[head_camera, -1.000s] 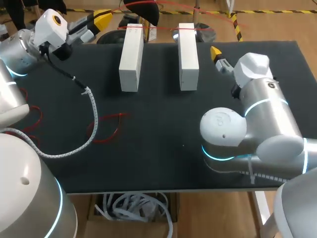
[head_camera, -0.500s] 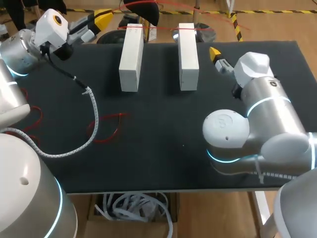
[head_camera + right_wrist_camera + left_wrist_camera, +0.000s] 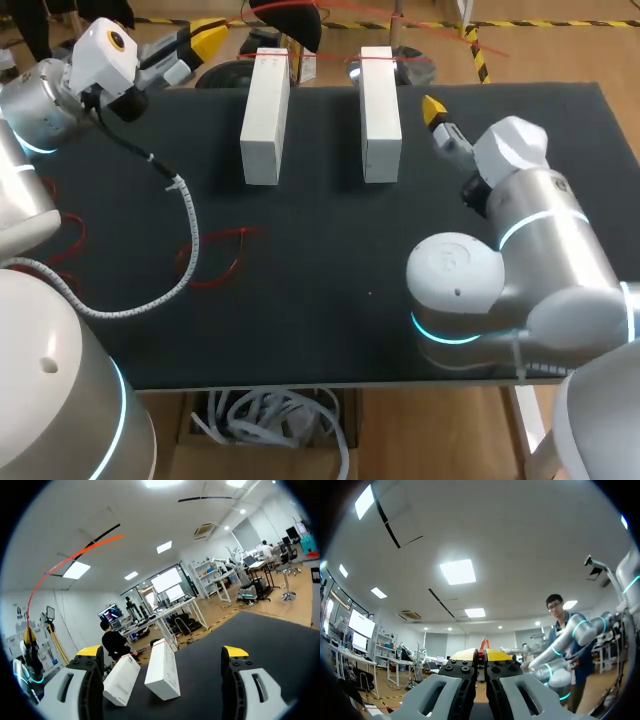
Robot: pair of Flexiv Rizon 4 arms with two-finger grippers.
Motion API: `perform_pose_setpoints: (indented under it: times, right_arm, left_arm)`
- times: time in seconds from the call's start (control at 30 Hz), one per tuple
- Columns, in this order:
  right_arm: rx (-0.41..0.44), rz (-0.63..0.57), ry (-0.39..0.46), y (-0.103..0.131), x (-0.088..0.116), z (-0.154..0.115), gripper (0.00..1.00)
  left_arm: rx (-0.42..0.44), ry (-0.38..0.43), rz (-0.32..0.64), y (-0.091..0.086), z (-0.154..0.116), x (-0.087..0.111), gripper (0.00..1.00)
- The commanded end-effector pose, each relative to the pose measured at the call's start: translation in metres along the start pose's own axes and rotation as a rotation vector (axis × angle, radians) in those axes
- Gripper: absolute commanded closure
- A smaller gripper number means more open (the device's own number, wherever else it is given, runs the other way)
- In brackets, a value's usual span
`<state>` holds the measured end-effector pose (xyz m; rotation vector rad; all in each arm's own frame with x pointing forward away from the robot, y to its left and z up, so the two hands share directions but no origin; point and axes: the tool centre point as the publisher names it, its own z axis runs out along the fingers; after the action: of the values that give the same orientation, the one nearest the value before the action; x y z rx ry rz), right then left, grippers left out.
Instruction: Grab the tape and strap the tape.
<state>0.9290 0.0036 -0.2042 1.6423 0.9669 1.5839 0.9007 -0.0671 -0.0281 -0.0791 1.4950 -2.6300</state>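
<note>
This is looking like a robotics lab: the silver left arm (image 3: pixel 40 100) and right arm (image 3: pixel 530 260), blue rings glowing, are standing at a black desk (image 3: pixel 320 260), and a spiral-wrapped cable (image 3: pixel 186 228) is trailing across it near two white blocks (image 3: pixel 265 115).

White blocks (image 3: pixel 265 115); black table (image 3: pixel 330 250); red tape (image 3: pixel 376 58).

The table (image 3: pixel 300 330) has a matt black, cloth-like cover. Ahead of the right jaws, a white block (image 3: pixel 161 676) and a second block (image 3: pixel 120 680) look smooth, matt and hard, perhaps plastic. The right arm (image 3: pixel 550 250) has a glossy, silvery shell. Behind the left jaws trails a cable (image 3: pixel 192 235) in ribbed white plastic wrap.
</note>
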Motion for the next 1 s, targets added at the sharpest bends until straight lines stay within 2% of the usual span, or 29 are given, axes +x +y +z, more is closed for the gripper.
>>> perform_pose_setpoints:
  times: [0.03,0.13,0.23,0.6,0.77,1.0]
  right_arm:
    - [-0.081,0.541,-0.091,-0.009,0.009,-0.013,0.00]
    - [-0.111,0.711,-0.130,-0.005,0.012,-0.017,0.00]
    - [-0.107,0.873,-0.156,0.003,0.018,-0.018,0.00]
    - [0.021,1.403,-0.173,0.014,0.037,-0.025,0.00]
    - [0.095,1.524,-0.143,0.015,0.049,-0.033,0.00]
    - [0.171,1.564,-0.062,0.020,0.074,-0.049,0.00]
  left_arm:
    - [0.002,0.002,0.001,0.001,0.000,-0.001,1.00]
    - [0.002,0.002,0.001,0.001,0.000,-0.001,1.00]
    - [0.002,0.002,0.001,0.001,0.000,-0.001,1.00]
    - [0.002,0.002,0.001,0.001,0.000,-0.001,1.00]
    - [0.002,0.002,0.001,0.001,0.000,-0.001,1.00]
    - [0.002,0.002,0.001,0.001,0.000,-0.001,1.00]
